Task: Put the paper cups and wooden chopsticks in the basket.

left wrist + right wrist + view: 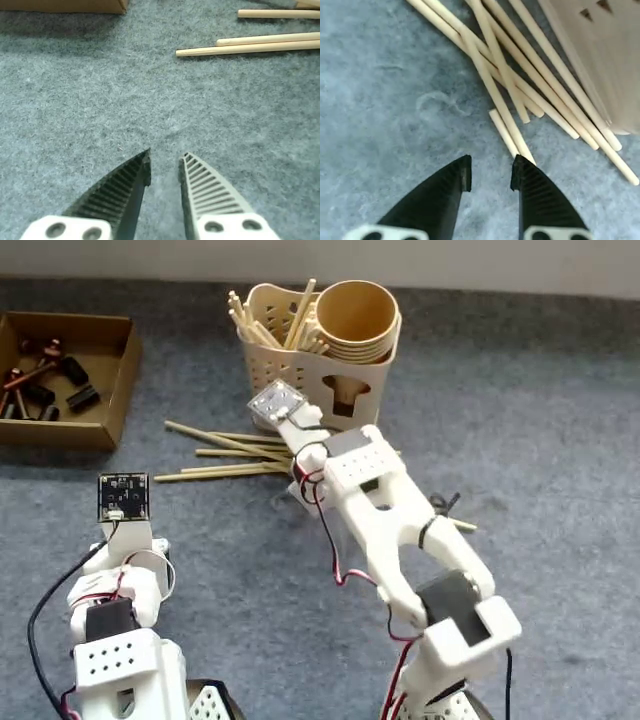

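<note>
A pale slotted basket (300, 370) stands at the back of the grey carpet, holding stacked paper cups (360, 315) and several wooden chopsticks (265, 325). Several loose chopsticks (220, 455) lie on the carpet in front of it. My right arm (370, 480) stretches over their right ends. My right gripper (491, 160) is open just above the carpet, one fingertip at the end of a chopstick (512, 125), with the basket wall (600, 60) beside the pile. My left gripper (166, 154) hovers low over bare carpet, open a little and holding nothing, short of the chopstick ends (250, 45).
A cardboard box (70, 425) with small dark parts sits at the far left, and its edge (65, 5) lies beyond my left gripper. One more chopstick end (460, 523) pokes out to the right of my right arm. Open carpet lies to the right.
</note>
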You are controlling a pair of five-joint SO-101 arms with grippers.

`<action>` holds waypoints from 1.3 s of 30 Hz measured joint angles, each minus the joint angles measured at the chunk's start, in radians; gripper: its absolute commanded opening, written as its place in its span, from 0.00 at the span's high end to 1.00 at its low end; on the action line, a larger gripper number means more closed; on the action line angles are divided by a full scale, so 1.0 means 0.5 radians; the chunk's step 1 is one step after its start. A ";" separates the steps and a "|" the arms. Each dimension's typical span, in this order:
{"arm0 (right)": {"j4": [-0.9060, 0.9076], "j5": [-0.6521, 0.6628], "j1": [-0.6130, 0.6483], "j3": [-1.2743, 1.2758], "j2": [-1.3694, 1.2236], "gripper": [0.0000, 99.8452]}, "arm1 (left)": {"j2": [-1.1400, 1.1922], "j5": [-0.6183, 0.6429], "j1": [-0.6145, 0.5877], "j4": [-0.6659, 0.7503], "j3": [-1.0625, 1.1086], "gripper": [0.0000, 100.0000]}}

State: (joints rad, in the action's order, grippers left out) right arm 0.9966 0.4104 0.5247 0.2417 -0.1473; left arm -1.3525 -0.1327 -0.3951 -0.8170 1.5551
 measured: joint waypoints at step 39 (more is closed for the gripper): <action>-0.104 0.114 -0.092 -0.175 -0.436 0.89 | 0.000 -0.126 0.000 0.000 0.000 0.90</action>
State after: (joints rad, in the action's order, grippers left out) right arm 0.9444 0.4672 0.4787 0.1542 -0.3652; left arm -1.3525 -0.1956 -0.3951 -0.8170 1.5551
